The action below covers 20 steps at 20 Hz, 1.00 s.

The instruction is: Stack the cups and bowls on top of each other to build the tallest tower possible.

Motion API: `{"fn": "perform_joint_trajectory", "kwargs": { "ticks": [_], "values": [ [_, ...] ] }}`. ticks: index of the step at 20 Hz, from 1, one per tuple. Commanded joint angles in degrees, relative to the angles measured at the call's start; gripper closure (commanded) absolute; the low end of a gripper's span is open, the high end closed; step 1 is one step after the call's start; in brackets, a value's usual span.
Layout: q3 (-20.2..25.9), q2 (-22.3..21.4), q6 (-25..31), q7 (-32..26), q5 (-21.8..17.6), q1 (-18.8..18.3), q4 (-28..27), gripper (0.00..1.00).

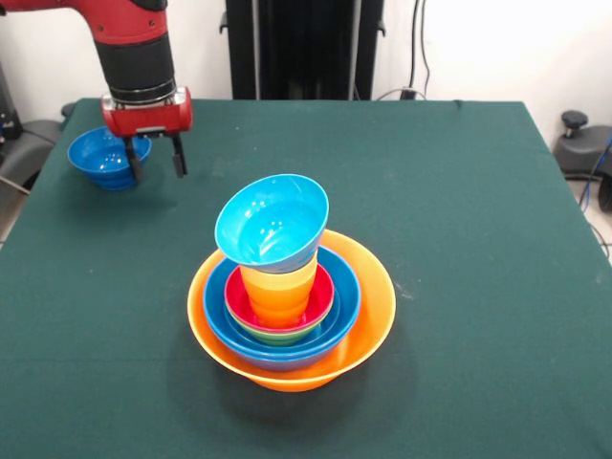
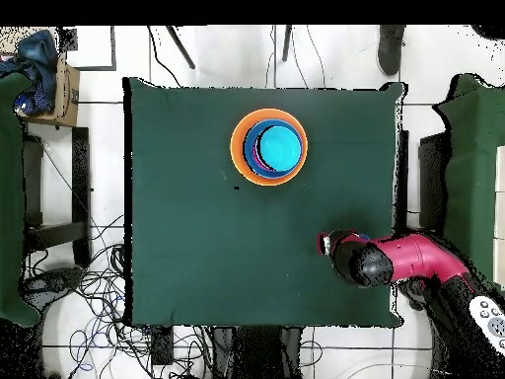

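Observation:
The tower (image 1: 287, 296) stands near the table's middle. Its base is a very large orange bowl (image 1: 368, 320) holding a large blue bowl (image 1: 344, 311), a green bowl and a red bowl (image 1: 323, 298). An orange cup (image 1: 279, 292) rises from these, and a light-blue bowl (image 1: 270, 222) rests tilted on top of it. From overhead the tower (image 2: 268, 147) shows as nested rings. A dark-blue bowl (image 1: 103, 158) sits at the table's far left. My gripper (image 1: 153, 160) hangs open just right of that bowl, nothing between its fingers; overhead, the arm (image 2: 355, 259) hides it.
The green cloth table (image 1: 478, 239) ends at a far edge behind the dark-blue bowl. Black equipment stands beyond the table; chairs and cables lie around it on the floor.

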Motion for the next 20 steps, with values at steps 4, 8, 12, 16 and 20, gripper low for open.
{"fn": "perform_joint_trajectory", "kwargs": {
  "ticks": [4, 8, 12, 16, 20],
  "values": [
    [-0.8, -1.4, 2.1, -11.8, -0.2, 1.1, -0.4, 0.00],
    [1.2, -4.1, 4.9, -13.9, 3.7, -0.2, 1.4, 0.00],
    [2.3, -5.9, 6.2, -15.3, 6.0, -1.2, 2.6, 0.00],
    [2.1, -6.2, 6.3, -15.7, 6.5, -1.1, 2.8, 0.00],
    [1.7, -6.1, 5.9, -15.8, 6.4, -1.0, 3.0, 0.00]
  ]
}}
